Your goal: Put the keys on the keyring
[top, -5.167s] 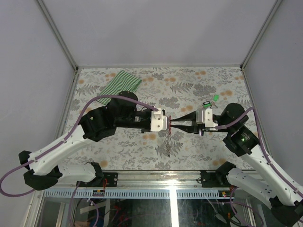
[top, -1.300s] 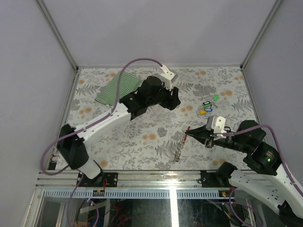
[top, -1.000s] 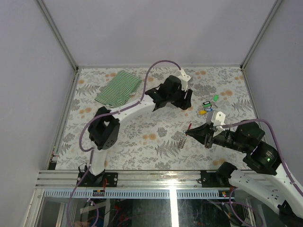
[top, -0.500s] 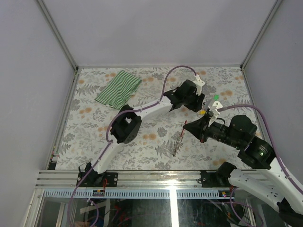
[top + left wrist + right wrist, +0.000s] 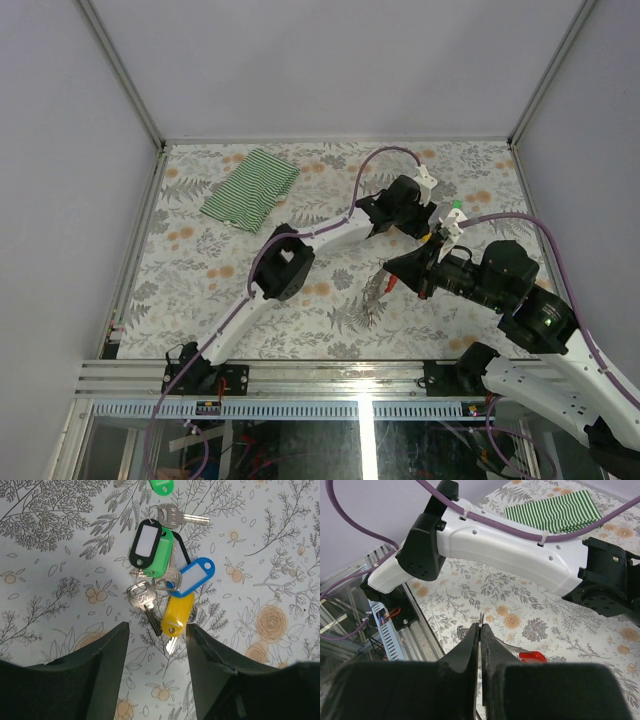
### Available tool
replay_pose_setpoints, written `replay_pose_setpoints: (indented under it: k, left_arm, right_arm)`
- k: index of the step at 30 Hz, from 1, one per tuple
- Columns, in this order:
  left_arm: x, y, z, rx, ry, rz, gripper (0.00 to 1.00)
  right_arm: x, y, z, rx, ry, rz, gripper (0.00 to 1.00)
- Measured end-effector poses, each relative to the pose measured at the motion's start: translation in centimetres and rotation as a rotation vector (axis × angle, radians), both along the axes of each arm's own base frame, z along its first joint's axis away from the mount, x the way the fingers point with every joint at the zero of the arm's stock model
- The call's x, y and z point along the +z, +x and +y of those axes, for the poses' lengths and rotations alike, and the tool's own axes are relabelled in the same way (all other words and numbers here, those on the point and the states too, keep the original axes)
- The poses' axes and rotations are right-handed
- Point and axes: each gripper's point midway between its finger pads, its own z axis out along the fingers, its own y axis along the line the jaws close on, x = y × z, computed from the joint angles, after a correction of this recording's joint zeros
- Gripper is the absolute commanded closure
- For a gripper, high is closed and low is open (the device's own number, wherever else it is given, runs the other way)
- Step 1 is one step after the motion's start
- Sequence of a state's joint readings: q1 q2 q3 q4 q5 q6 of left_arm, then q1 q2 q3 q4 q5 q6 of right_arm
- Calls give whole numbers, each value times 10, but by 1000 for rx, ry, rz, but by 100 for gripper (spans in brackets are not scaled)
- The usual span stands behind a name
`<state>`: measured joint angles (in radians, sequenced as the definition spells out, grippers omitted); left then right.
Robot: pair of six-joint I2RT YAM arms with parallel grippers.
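Note:
The keys (image 5: pixel 159 575) lie in a bunch on the floral table, silvery blades with green, black-framed, blue and yellow tags. One more green tag (image 5: pixel 161 485) lies just beyond them. My left gripper (image 5: pixel 157 630) hovers open right over the bunch, and the yellow tag's key tip lies between its fingers (image 5: pixel 102 670). In the top view the left gripper (image 5: pixel 415 215) is stretched far to the right, hiding most of the keys. My right gripper (image 5: pixel 480 629) is shut on the keyring (image 5: pixel 480 617), whose red part (image 5: pixel 532 656) shows below. The keyring's chain (image 5: pixel 377 292) hangs under the right gripper (image 5: pixel 392 268).
A green-and-white striped cloth (image 5: pixel 250 187) lies at the back left. The left arm's white link (image 5: pixel 510 555) spans the right wrist view, close above the right gripper. The table's metal front rail (image 5: pixel 320 372) runs along the near edge.
The left arm has swung further right and settled over the keys, its jaws narrowing slightly. The right gripper has shifted slightly right, still carrying the keyring.

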<state>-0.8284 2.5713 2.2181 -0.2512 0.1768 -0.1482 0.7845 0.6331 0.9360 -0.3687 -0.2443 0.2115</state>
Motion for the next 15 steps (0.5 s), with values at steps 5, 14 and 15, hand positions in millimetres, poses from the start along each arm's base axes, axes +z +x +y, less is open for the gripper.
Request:
replay_pose_setpoints:
  k: [5,14,15]
  left_arm:
    - [-11,5,-4,3,-5,-3,51]
    - [-16,15,-9,19,-35,-13,55]
    - [-16,16,-9,22,-40,-14,56]
  right_arm:
    - [0,0,0,-1,3,6,100]
    - [2,-3,-2,-1,10,0,100]
    - [3,-3,-3,-2,11,-1,100]
